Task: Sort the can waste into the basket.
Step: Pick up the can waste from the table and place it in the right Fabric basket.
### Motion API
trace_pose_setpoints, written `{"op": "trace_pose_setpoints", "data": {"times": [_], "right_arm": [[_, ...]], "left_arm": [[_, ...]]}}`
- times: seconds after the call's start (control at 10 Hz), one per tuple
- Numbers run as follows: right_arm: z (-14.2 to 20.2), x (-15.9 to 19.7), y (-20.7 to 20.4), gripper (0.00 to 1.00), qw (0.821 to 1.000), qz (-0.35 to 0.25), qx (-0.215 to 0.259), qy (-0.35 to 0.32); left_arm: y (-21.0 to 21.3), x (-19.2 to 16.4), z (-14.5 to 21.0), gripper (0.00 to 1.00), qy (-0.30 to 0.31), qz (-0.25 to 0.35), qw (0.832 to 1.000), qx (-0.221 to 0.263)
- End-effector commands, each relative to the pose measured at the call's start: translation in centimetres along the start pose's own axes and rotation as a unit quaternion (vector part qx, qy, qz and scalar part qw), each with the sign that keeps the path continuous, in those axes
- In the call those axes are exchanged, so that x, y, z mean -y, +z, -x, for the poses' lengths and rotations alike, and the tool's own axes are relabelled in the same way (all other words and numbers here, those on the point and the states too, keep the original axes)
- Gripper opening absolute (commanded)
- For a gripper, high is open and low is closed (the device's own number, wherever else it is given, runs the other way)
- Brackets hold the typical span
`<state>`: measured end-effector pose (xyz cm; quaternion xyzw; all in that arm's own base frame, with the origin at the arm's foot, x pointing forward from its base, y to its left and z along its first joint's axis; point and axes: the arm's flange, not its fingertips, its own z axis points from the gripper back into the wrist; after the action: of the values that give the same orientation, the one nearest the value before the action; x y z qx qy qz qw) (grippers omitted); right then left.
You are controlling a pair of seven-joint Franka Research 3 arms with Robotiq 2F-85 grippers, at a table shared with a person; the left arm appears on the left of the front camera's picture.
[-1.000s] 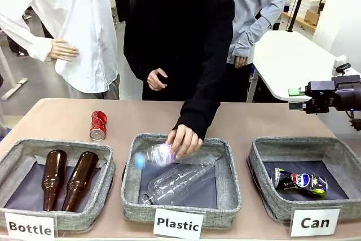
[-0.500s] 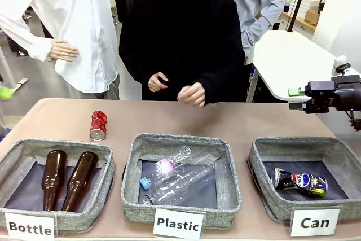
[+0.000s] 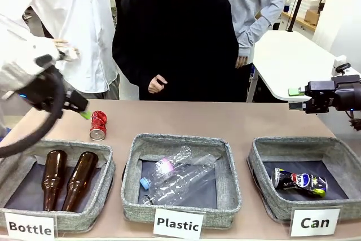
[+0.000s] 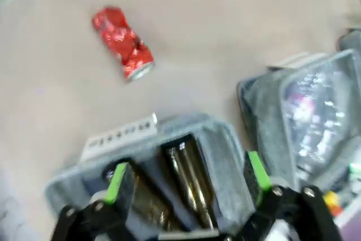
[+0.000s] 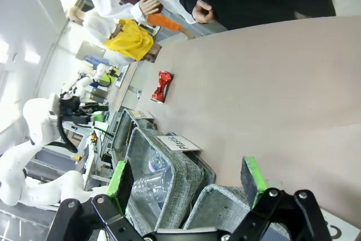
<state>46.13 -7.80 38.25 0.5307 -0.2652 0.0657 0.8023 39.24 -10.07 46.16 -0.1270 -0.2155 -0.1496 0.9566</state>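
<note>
The left gripper (image 4: 186,178) hangs spread wide and empty. From it, the red can (image 3: 98,125) lies at eleven o'clock on the table (image 3: 248,122), just behind the Bottle basket (image 3: 17,150). Crushed thin metal is probably light, stiff and slick, so the pinched waist seems the best hold, though the wrist view is blurred. The Pepsi can (image 3: 300,182) lies in the Can basket (image 3: 293,145), at the table's four o'clock. The right gripper (image 5: 186,178) stands open and empty.
</note>
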Motion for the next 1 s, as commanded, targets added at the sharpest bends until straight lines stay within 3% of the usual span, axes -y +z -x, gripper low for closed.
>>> {"op": "trace_pose_setpoints", "data": {"times": [0.0,0.1,0.2,0.5,0.6,0.7,0.9], "right_arm": [[0.0,-0.1,0.2,1.0,1.0,-0.004,0.001,0.012],[0.0,-0.1,0.2,1.0,1.0,-0.004,0.001,0.012],[0.0,-0.1,0.2,1.0,1.0,-0.004,0.001,0.012],[0.0,-0.1,0.2,1.0,1.0,-0.004,0.001,0.012],[0.0,-0.1,0.2,1.0,1.0,-0.004,0.001,0.012],[0.0,-0.1,0.2,1.0,1.0,-0.004,0.001,0.012],[0.0,-0.1,0.2,1.0,1.0,-0.004,0.001,0.012]], "left_arm": [[-3.5,0.2,-1.3,1.0,-0.04,-0.068,0.996,0.031],[-2.4,0.5,-1.6,1.0,-0.009,0.002,1.0,0.013],[-2.3,0.8,-0.7,1.0,-0.028,-0.022,0.999,0.014],[-3.4,1.0,-1.2,1.0,-0.033,-0.02,0.999,0.016],[-5.0,0.6,-3.3,1.0,0.023,-0.075,0.997,-0.001],[-6.8,-0.2,-5.5,1.0,0.05,-0.092,0.994,-0.029],[-10.7,-2.2,-9.1,1.0,0.138,-0.161,0.976,-0.056]]}}
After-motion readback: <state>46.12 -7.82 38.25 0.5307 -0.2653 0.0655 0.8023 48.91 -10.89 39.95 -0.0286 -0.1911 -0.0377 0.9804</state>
